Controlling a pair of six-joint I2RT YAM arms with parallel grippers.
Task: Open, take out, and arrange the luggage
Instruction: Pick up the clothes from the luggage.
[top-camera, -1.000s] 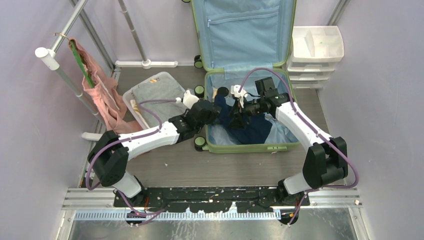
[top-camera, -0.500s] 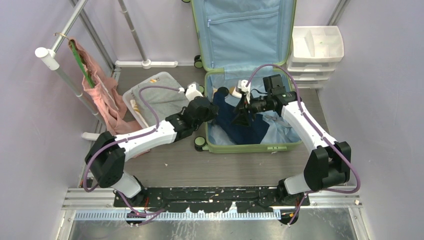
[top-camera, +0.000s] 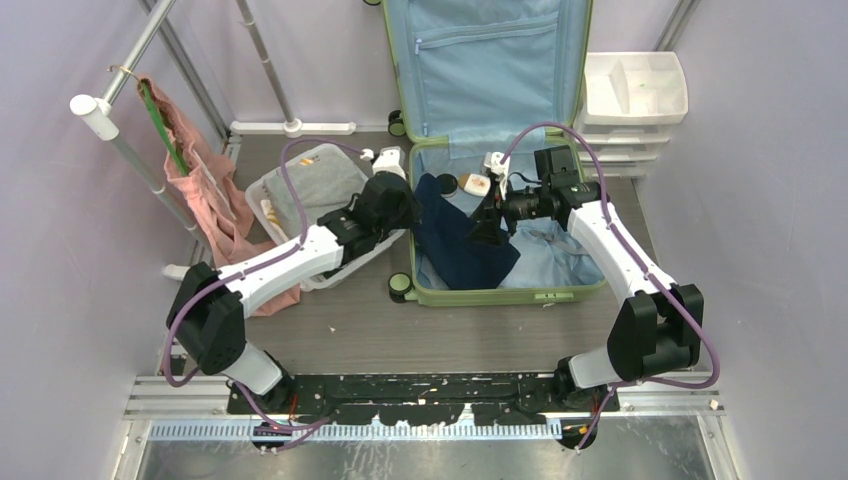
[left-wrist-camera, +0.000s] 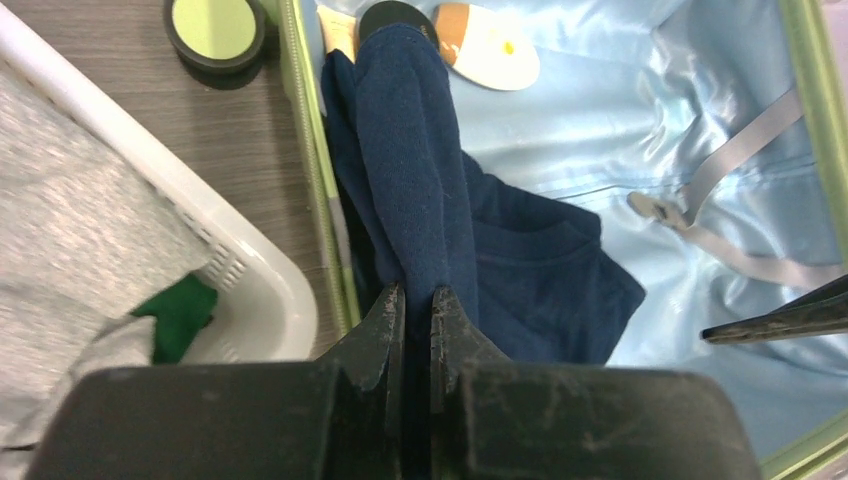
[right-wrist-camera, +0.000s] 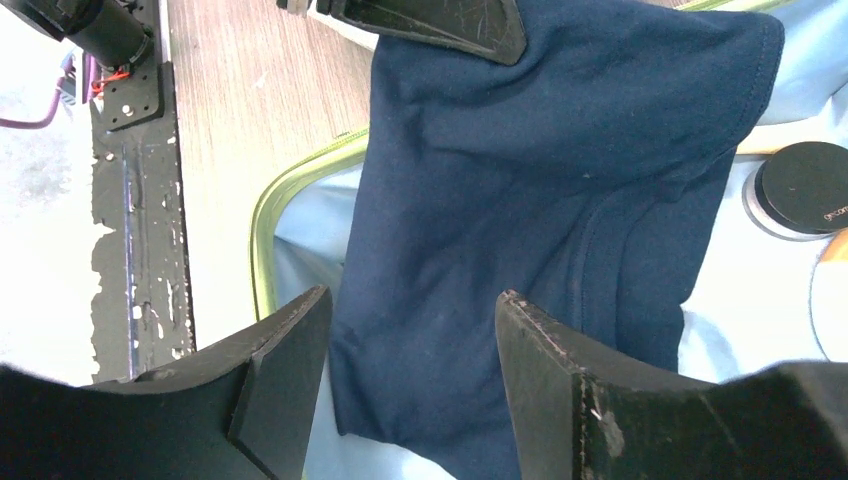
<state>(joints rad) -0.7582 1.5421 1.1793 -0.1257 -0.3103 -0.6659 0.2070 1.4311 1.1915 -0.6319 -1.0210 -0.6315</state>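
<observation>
The luggage (top-camera: 500, 296), a light-green suitcase, lies open on the floor with its blue-lined lid (top-camera: 490, 70) standing upright. A navy garment (top-camera: 455, 245) lies in the lower half and is drawn up over the left rim (left-wrist-camera: 310, 150). My left gripper (top-camera: 403, 207) is at that rim, shut on a fold of the navy garment (left-wrist-camera: 415, 180); in the left wrist view the left gripper (left-wrist-camera: 417, 295) pinches the cloth tight. My right gripper (top-camera: 487, 228) hovers over the garment's middle. In the right wrist view the right gripper (right-wrist-camera: 410, 300) is open, with the navy garment (right-wrist-camera: 520, 200) below it and untouched.
A white mesh basket (top-camera: 285, 167) with a grey towel sits left of the suitcase, under my left arm. A white drawer unit (top-camera: 635, 100) stands at the back right. Pink cloth (top-camera: 200, 185) hangs on the left rack. A black disc (left-wrist-camera: 395, 15), a tan-and-white item (left-wrist-camera: 485, 40) and straps (left-wrist-camera: 740, 165) lie on the lining.
My left gripper has pulled back and to the left towards the basket, dragging the navy garment over the suitcase rim. My right gripper has drifted slightly right and opened a little wider.
</observation>
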